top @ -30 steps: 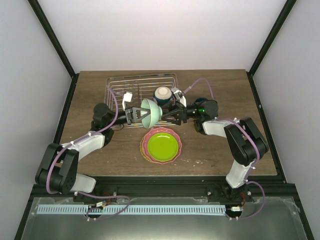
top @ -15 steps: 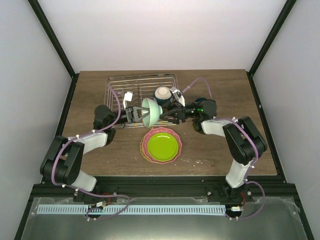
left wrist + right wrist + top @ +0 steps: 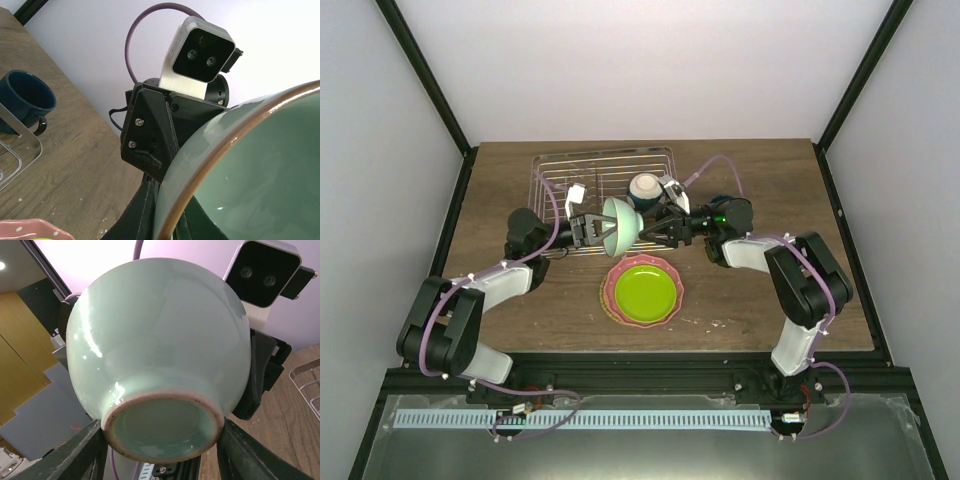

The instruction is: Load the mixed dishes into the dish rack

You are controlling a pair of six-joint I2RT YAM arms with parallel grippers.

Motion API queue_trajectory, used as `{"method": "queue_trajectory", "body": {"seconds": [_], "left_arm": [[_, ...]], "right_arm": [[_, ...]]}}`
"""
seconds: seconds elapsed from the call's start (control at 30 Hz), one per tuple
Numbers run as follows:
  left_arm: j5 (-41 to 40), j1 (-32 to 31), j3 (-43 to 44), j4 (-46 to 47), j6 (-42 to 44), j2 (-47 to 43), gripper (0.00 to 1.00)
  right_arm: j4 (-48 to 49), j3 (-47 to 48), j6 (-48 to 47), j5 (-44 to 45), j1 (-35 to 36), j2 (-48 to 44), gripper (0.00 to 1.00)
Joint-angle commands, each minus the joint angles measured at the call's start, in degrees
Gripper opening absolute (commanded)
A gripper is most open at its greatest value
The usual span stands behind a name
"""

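Observation:
The pale mint bowl [image 3: 620, 222] hangs on its side above the table, between both grippers, just in front of the dish rack [image 3: 560, 178]. My left gripper [image 3: 592, 228] is shut on its brown rim [image 3: 210, 165], one finger inside and one outside. My right gripper [image 3: 652, 230] is shut on the bowl's foot ring [image 3: 162, 432], a finger on each side. The cream bowl [image 3: 644, 186] sits in the rack. The lime-green plate [image 3: 642, 290] lies on the pink scalloped plate [image 3: 610, 290]. The dark blue mug [image 3: 25, 97] stands right of the rack, partly hidden behind my right arm in the top view.
The rack's wire corner shows at the left of the left wrist view [image 3: 15, 155] and at the right of the right wrist view [image 3: 305, 385]. Bare wood table [image 3: 770, 180] lies around the rack and plates. Black frame posts stand at the back corners.
The left arm's elbow has shifted a little. The mint bowl and both grippers have stayed almost in place between the arms.

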Motion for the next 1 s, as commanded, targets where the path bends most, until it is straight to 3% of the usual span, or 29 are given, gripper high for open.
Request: {"method": "queue_trajectory", "body": {"seconds": [0.0,0.43,0.77,0.9,0.97], "left_arm": [[-2.8,-0.6,0.7,1.4,2.2,0.9,0.0],[-4.2,-0.6,0.8,-5.5,7.8,0.4,0.01],[-5.8,-0.5,0.4,-11.4,12.2,-0.5,0.21],[-6.0,-0.4,0.0,-11.2,12.5,0.6,0.37],[-6.0,-0.2,-0.2,-10.6,12.3,1.2,0.38]], "right_arm": [[18.7,2.9,0.0,1.7,1.3,0.4,0.48],[18.7,3.7,0.1,3.1,1.2,2.1,0.47],[18.8,5.6,0.3,4.9,0.1,5.9,0.47],[18.7,5.8,0.3,5.4,-0.8,6.8,0.47],[18.7,5.7,0.4,5.4,-1.3,7.1,0.46]]}}
